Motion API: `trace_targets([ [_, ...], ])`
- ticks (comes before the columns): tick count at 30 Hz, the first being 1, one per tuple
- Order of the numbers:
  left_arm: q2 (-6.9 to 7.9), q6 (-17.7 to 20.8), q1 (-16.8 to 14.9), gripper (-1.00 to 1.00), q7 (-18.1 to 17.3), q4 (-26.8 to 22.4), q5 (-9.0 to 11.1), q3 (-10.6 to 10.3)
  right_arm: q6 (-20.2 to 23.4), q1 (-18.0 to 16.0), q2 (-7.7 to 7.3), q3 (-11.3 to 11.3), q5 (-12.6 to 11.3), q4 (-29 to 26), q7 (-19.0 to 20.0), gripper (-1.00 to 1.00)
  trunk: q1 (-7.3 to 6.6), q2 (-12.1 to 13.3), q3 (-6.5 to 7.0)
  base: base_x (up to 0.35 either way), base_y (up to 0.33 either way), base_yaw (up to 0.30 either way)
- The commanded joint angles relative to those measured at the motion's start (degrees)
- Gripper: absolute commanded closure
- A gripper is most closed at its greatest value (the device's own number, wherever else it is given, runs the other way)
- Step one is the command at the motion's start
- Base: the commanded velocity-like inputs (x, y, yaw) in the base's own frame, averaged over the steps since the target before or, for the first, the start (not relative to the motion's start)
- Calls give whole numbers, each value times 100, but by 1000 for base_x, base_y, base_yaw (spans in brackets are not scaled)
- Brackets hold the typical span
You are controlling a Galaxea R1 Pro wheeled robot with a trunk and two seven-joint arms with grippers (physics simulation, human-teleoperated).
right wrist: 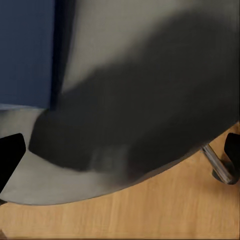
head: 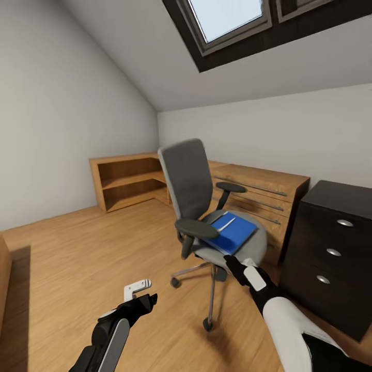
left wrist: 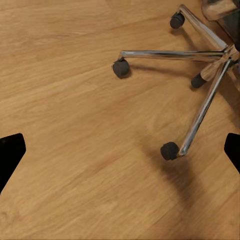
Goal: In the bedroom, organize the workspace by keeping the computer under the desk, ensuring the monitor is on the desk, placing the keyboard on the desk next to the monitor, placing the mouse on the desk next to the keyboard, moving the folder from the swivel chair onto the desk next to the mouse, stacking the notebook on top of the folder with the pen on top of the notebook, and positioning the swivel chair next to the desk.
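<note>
While our right pincer (head: 231, 261) hangs just above the front edge of the swivel chair (head: 192, 181), its fingers stand apart, holding nothing. Under it we see the grey padded seat, and on that seat lies the folder (head: 231, 233), flat, bright blue and rectangular, with a thin pale pen (head: 226, 224) resting across it. Our left pincer (head: 138, 289) hovers high over the wooden floor (head: 77, 258), also spread wide and empty, near the chair's chrome base on casters. Behind the chair we see a tall grey back, black armrests, a light-wood drawer unit (head: 258, 191) and a black drawer cabinet (head: 330, 248).
</note>
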Motion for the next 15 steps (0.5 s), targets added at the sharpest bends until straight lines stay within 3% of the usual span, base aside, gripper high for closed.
trace_targets([
  [1,0,15,-3,-100,56,-8,60,-6,29,4,2,-8,-15,67,-57,-100,-3,0,15,0,0,0],
  [12,0,15,-3,-100,59,-9,60,-12,29,3,2,-9,-15,65,-57,-100,-214,380,219,0,0,0],
  [15,0,15,-3,-100,59,-1,60,-13,29,3,2,-10,-15,64,-52,-100,-214,380,219,0,0,0],
])
